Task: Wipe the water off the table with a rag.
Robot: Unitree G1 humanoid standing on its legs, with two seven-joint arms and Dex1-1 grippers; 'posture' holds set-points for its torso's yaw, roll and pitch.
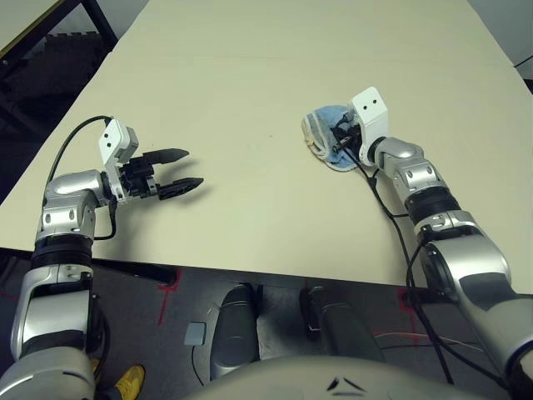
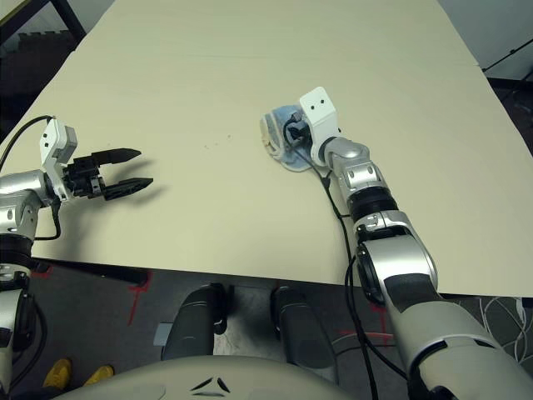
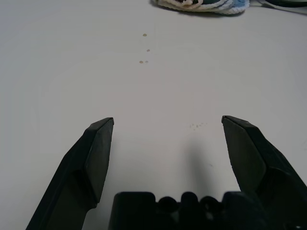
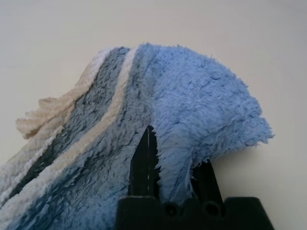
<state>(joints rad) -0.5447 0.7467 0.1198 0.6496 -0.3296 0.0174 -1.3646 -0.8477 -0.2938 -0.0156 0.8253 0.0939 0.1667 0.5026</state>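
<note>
The rag (image 1: pixel 326 133) lies bunched on the surface (image 1: pixel 250 50), pinched between the closed fingers of the right gripper (image 1: pixel 343 137). The water (image 3: pixel 144 50), a few faint droplets, sits between the rag and the left gripper (image 1: pixel 181 169), which hovers wide open and empty. The wipe should therefore sweep toward the robot's left.

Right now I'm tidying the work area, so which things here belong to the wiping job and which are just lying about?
Job:
- folded light blue terry rag, clamped in the right pincer
- small brownish water droplets
- large pale cream table

Lying about:
- open left pincer, holding nothing
- small grey square on the floor
</note>
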